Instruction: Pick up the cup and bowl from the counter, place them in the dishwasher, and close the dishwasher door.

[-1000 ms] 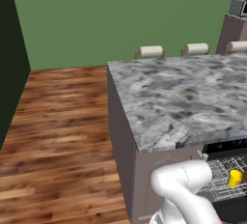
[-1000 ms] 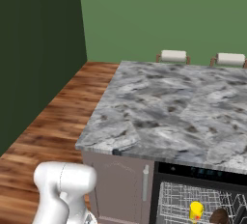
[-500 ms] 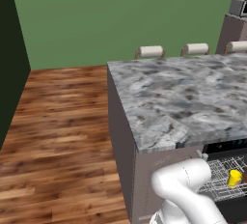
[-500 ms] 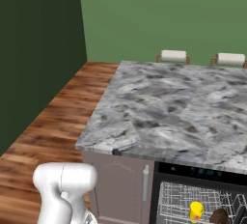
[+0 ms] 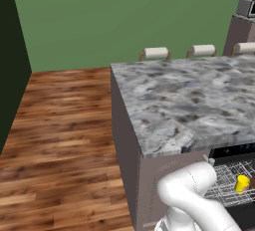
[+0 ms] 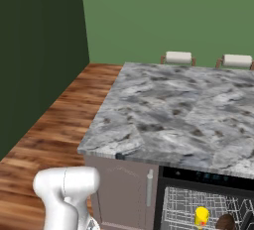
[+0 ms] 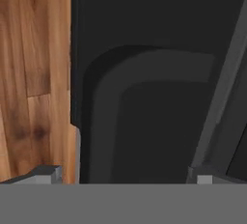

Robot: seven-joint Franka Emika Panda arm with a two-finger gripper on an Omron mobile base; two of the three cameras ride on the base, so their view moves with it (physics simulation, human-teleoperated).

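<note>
Cup (image 6: pixel 201 216) and bowl (image 6: pixel 226 222) sit racked at lower right. Jaws gape wide, empty, over the dishwasher door (image 7: pixel 159 88) (closing step); next, lift it.

The arm has shifted slightly since earlier

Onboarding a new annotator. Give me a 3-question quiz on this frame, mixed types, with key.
1. True or false: the cup sits in the dishwasher rack.
2. What lies beside the cup in the rack? A) plate B) bowl C) pan
3. In the hand view, the gripper faces the dark ____, with wood floor beside it.

Key: 1 true; 2 B; 3 door
</note>
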